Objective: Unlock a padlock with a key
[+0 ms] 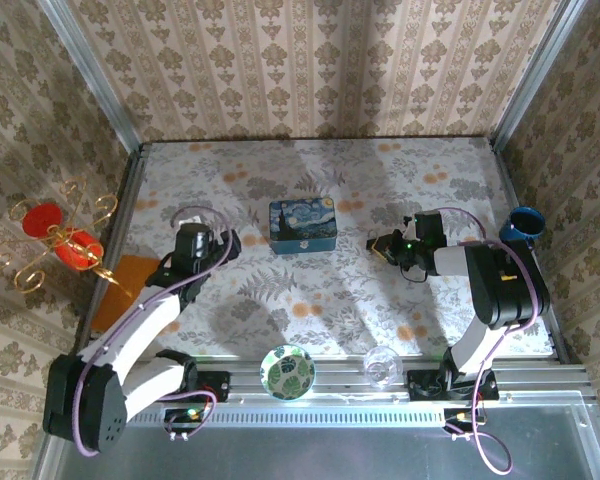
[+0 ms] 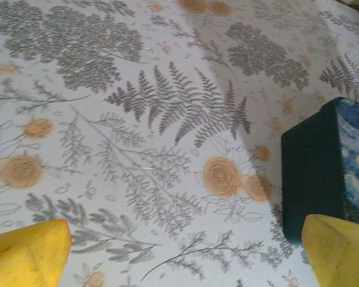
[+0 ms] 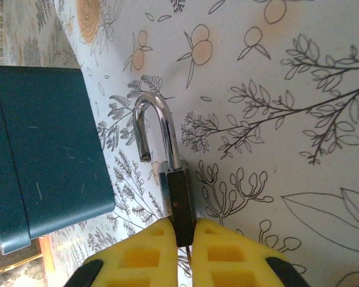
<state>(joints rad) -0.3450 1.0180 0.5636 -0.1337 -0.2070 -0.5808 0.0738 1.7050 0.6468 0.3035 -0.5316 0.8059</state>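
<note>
The padlock [image 3: 180, 197], small with a dark body and a silver shackle, is pinched between the yellow fingers of my right gripper [image 3: 184, 239]. One end of the shackle stands free of the body, so it is open. A thin bit of wire shows below the body between the fingers; I cannot make out the key. My right gripper [image 1: 380, 245] hovers right of the blue starry-night tin [image 1: 302, 225]. My left gripper [image 1: 225, 243] stands open just left of the tin [image 2: 329, 167], with its yellow fingertips [image 2: 30, 251] wide apart over bare tablecloth.
At the table's near edge sit a leaf-patterned glass bowl [image 1: 287, 370] and a clear glass [image 1: 382, 365]. A blue cup [image 1: 525, 222] stands far right. On the left are a gold candle holder with red cups [image 1: 55, 235] and an orange block [image 1: 125, 285].
</note>
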